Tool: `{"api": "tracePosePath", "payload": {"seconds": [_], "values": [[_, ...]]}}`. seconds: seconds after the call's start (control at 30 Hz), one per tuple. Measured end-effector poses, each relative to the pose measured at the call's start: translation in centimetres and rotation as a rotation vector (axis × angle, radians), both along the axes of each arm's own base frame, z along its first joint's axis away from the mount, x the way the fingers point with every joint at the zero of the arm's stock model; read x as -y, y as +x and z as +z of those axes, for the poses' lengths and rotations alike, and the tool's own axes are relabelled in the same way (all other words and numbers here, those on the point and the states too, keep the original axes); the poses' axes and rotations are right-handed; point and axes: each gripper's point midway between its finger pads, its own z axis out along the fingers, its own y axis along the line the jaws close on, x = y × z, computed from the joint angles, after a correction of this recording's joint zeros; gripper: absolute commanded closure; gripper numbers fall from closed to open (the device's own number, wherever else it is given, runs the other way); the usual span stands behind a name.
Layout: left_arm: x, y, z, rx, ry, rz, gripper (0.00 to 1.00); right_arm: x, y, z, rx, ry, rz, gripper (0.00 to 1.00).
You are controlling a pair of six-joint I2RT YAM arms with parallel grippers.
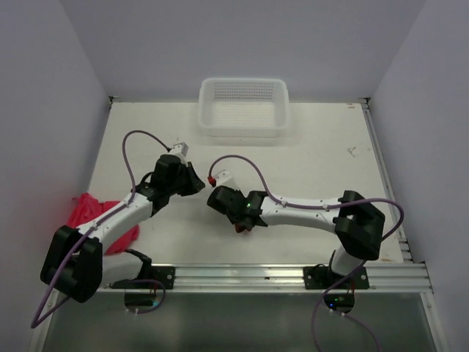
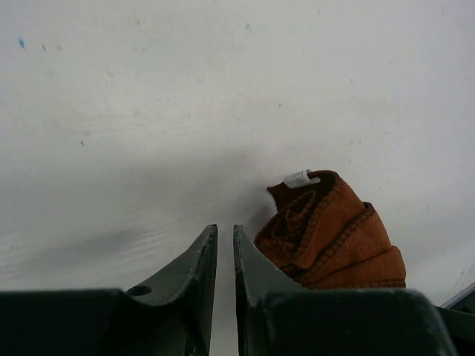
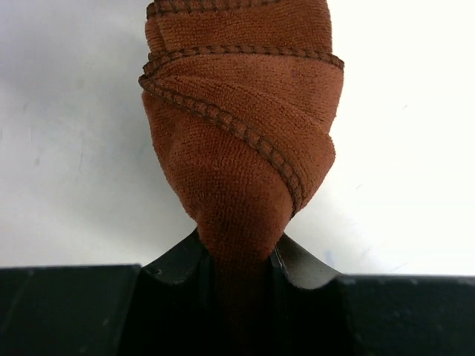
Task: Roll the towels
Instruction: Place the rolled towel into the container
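Note:
The rust-brown towel (image 3: 237,148) is rolled into a tight bundle, and my right gripper (image 3: 237,248) is shut on its near end. From above, only a bit of that towel (image 1: 241,228) shows under the right gripper (image 1: 238,220), near the table's front middle. In the left wrist view the same roll (image 2: 326,237) lies just right of my left gripper (image 2: 225,230), whose fingers stand a narrow gap apart with nothing between them. The left gripper (image 1: 198,183) sits to the left of the roll. The bright pink towel (image 1: 86,213) lies crumpled at the table's left edge, partly under the left arm.
A white mesh basket (image 1: 243,128) stands at the back middle of the table. A metal rail (image 1: 242,277) runs along the front edge. Walls close in the left, right and back sides.

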Motion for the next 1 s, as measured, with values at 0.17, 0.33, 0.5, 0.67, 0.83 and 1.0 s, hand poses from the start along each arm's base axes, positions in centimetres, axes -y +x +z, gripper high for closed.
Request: {"api": "tracePosePath", "payload": {"seconds": [0.17,0.33,0.5,0.67,0.83,1.0], "values": [[-0.8,3.6,4.1,0.070,0.005,0.029,0.81,-0.8,7.4,5.0,0.090,0.032,-0.066,1.00],[-1.0,5.1,5.9,0.098,0.024,0.025,0.79,-2.1,17.7,12.5,0.205,0.140,-0.153,1.00],[-1.3,4.6,5.8,0.063,0.067,0.001,0.76,-1.5,27.5,17.9,0.290,0.248,-0.235,1.00],[-2.2,5.1,6.4,0.092,0.136,-0.004,0.73,1.8,35.2,18.8,0.316,0.340,-0.315,1.00],[-3.0,5.2,5.6,0.084,0.189,-0.001,0.73,6.2,39.1,14.9,0.242,0.393,-0.405,1.00],[-3.3,5.3,4.7,0.067,0.214,-0.010,0.73,8.8,42.2,9.3,0.150,0.461,-0.474,1.00]]}}
